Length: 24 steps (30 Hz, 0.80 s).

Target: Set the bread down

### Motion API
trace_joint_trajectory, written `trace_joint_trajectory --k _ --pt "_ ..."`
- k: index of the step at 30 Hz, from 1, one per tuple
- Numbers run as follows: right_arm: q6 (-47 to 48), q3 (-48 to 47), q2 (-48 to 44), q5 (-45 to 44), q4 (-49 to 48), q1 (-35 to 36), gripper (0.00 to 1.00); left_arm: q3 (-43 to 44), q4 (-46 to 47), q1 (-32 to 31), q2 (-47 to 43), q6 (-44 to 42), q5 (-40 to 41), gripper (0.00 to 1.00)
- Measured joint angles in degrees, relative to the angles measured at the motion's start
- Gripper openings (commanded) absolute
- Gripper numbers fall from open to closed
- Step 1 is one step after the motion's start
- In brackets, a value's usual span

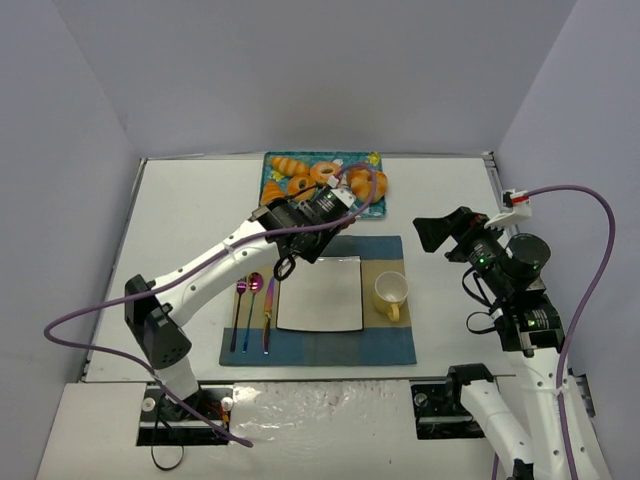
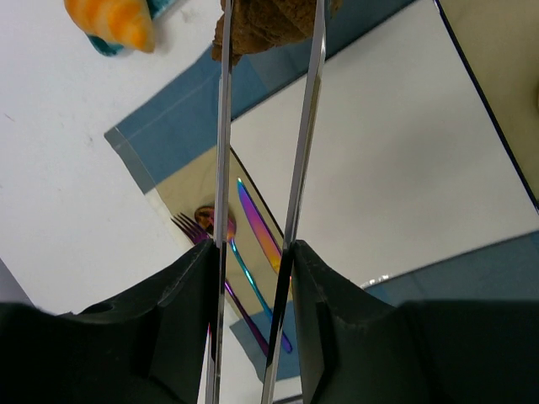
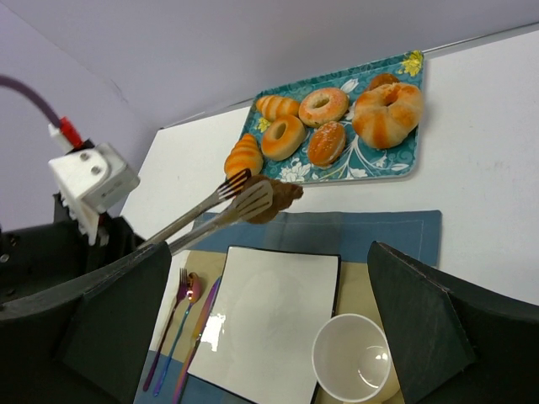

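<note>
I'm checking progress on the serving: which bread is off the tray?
The dark brown roll, pinched in the tongs that the left gripper clamps, over the placemat; the other pastries all lie on the teal tray.

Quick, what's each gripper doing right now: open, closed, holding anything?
Left gripper: closed on long silver metal tongs, which pinch a dark brown bread piece.
Right gripper: open, holding nothing.
</note>
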<state>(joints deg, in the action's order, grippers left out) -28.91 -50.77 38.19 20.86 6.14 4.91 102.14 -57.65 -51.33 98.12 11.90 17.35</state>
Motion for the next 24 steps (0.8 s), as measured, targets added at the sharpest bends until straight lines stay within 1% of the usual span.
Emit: trace_joint_trajectory --k 5,10,17,24 --pt "0.00 0.14 0.72 0.00 -0.12 0.00 1.00 -7.25 0.34 -3.27 -5.14 3.08 -0.45 0.11" --pt "-0.02 0.16 1.10 0.00 -1.07 0.00 1.00 -12.27 0.54 -5.34 -8.11 5.57 -0.82 0.11" --pt "-0.20 0.16 1.17 0.02 -2.12 0.00 1.00 -16.62 1.89 -6.78 -9.28 7.99 -1.47 0.11" --pt "-0.21 0.26 1.19 0.02 -2.14 0.00 1.00 -18.12 3.80 -7.81 -9.28 9.30 -2.42 0.12"
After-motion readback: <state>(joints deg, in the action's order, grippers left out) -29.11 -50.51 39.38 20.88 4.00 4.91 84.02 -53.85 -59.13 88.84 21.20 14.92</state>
